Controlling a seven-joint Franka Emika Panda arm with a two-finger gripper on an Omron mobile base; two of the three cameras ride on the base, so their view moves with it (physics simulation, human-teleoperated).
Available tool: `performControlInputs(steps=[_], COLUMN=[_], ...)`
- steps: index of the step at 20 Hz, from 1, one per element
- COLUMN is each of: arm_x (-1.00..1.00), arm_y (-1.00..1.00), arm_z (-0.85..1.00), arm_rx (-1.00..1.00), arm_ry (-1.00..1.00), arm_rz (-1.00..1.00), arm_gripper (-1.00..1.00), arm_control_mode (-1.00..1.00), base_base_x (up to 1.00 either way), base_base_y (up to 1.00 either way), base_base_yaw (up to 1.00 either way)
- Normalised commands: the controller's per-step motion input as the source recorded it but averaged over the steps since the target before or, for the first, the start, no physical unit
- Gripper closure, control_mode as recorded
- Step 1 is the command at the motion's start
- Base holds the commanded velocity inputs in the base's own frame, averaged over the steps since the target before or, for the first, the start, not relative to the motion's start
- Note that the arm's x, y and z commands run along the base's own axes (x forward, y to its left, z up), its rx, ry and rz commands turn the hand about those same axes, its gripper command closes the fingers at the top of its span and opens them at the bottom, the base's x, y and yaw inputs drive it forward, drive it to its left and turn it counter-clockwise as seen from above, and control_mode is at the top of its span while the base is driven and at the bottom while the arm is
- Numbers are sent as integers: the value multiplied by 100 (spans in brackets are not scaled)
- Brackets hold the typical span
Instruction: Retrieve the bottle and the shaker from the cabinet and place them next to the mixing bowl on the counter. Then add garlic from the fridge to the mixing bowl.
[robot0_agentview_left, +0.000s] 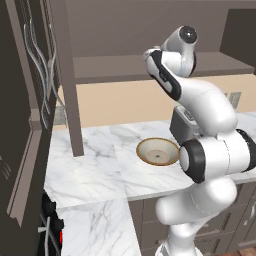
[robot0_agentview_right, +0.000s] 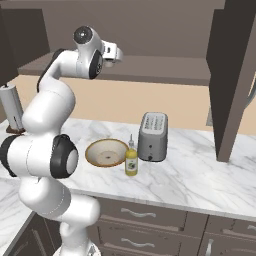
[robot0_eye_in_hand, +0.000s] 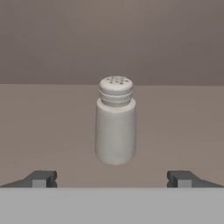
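The shaker (robot0_eye_in_hand: 115, 122), pale grey with a holed cap, stands upright on the cabinet shelf (robot0_eye_in_hand: 52, 131), straight ahead of my gripper (robot0_eye_in_hand: 111, 178). The gripper is open, its fingertips (robot0_eye_in_hand: 41, 178) wide apart and short of the shaker. My hand (robot0_agentview_right: 114, 53) reaches in at the cabinet shelf (robot0_agentview_right: 165, 69). The yellow-olive bottle (robot0_agentview_right: 131, 160) stands on the marble counter (robot0_agentview_right: 200, 170), right beside the mixing bowl (robot0_agentview_right: 106, 152). The left base view has the bowl (robot0_agentview_left: 158, 151) on the counter (robot0_agentview_left: 95, 165) next to my arm.
A silver toaster (robot0_agentview_right: 153, 136) stands just behind the bottle. An open cabinet door (robot0_agentview_right: 231, 75) hangs at the right, and another door edge (robot0_agentview_left: 70, 80) at the left. A paper towel roll (robot0_agentview_right: 12, 108) stands far left. A dark tall unit (robot0_agentview_left: 20, 115) borders the counter.
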Motion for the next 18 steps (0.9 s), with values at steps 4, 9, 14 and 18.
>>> performControlInputs(steps=[4, 9, 14, 18], arm_x=[17, 10, 19, 30], arm_y=[0, 0, 0, 0], arm_z=[-8, -17, -8, 0], arm_rx=[0, 0, 0, 0], arm_ry=[1, 6, 2, 0], arm_rz=[0, 0, 0, 0], arm_gripper=[-100, -100, -100, -100], arm_control_mode=[-100, -100, -100, -100], base_base_x=[0, 0, 0, 0], base_base_y=[0, 0, 0, 0], base_base_yaw=[0, 0, 0, 0])
